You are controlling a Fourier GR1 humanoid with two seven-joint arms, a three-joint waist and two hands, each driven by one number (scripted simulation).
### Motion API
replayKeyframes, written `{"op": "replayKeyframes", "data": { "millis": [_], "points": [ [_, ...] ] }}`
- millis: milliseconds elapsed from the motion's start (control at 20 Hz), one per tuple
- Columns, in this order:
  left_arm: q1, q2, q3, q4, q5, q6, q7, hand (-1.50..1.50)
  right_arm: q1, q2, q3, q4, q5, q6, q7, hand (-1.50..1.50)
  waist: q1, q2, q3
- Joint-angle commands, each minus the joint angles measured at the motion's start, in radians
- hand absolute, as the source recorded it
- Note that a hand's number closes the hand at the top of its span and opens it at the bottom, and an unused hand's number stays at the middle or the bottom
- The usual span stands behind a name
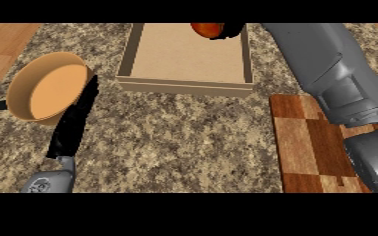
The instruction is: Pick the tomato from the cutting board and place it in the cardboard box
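a red-orange round tomato (206, 29) sits at the far edge of the open, shallow cardboard box (184, 82), over its pale floor, with the black fingers of the robot's right hand (229, 30) curled against its right side. whether the tomato rests on the box floor or hangs above it cannot be told. the right grey forearm (325, 65) stretches from the lower right across the view to the box's far right corner, passing above the brown checkered wooden cutting board (299, 140) on the speckled granite counter (184, 140). at left, the left hand (74, 125) shows with black fingers straight, lying beside a round tan pan (48, 87) with nothing inside, near the box's left wall.
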Motion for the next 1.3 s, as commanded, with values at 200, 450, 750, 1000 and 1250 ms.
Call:
{"op": "replayKeyframes", "data": {
  "millis": [200, 450, 750, 1000, 1250],
  "points": [
    [-0.016, 0.014, 0.017, -0.010, 0.018, -0.018, 0.024, 0.00, -0.051, 0.113, 0.040, 0.103, 0.061, -0.052, 0.039, 1.50, 0.001, 0.004, 0.000],
    [-0.023, 0.002, 0.002, -0.016, -0.008, 0.004, 0.035, 0.00, -0.026, 0.192, 0.038, 0.166, 0.070, -0.105, 0.121, -1.50, 0.002, 0.008, -0.001],
    [-0.008, -0.001, -0.008, -0.014, -0.001, -0.014, 0.017, 0.00, 0.006, 0.220, 0.017, 0.187, 0.052, -0.137, 0.111, -1.50, 0.016, 0.014, 0.000],
    [0.010, -0.012, -0.014, -0.013, -0.005, -0.006, 0.001, 0.00, 0.028, 0.221, -0.103, 0.191, -0.075, -0.127, 0.110, -1.50, 0.016, 0.009, 0.000],
    [0.012, -0.017, -0.010, 0.004, -0.006, 0.003, -0.023, 0.00, -0.014, 0.162, -0.247, 0.194, -0.212, -0.073, 0.174, -1.50, 0.014, 0.016, 0.000]
  ]
}}
